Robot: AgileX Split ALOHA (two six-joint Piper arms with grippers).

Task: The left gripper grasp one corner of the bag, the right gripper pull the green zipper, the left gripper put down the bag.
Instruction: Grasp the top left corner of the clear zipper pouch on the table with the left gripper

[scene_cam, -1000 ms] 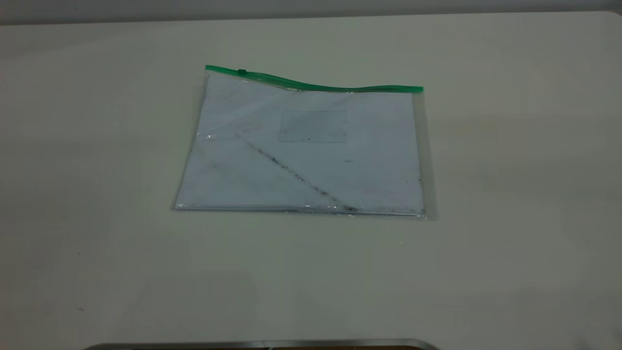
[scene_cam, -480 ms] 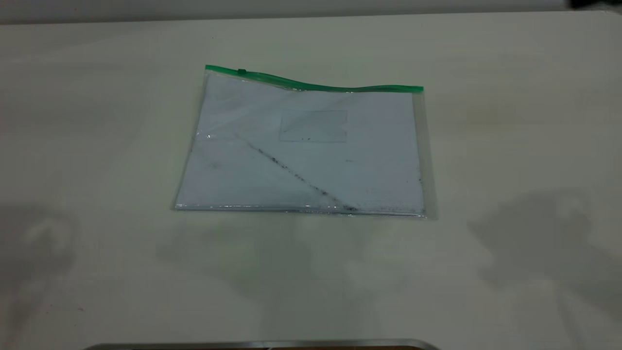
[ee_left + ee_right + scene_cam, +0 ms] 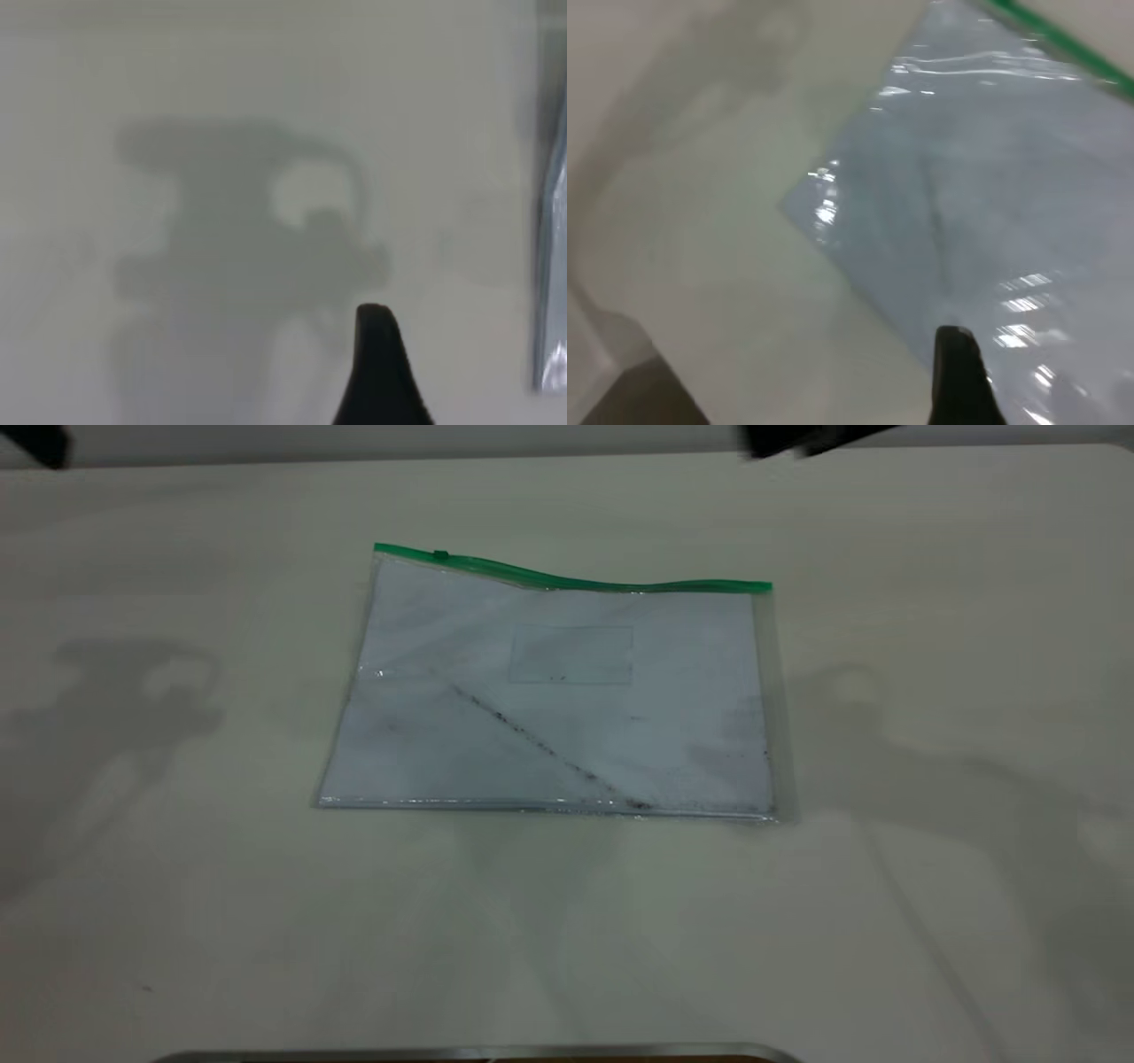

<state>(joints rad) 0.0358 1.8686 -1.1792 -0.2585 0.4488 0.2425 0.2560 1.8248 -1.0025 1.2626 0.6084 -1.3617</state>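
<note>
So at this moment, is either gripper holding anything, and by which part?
Nothing is held. The bag lies flat on the table, with its green zipper untouched; both arms are only just entering at the far edge.

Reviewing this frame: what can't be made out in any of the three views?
- Left gripper: only one dark finger tip enters the left wrist view, the rest cut off by the edge; whether the jaws are open cannot be told.
- Right gripper: likewise a single tip over the bag in the right wrist view.
- Both arms: only dark slivers at the exterior view's top edge.
- Green zipper: slider tab too small to judge whether closed.
</note>
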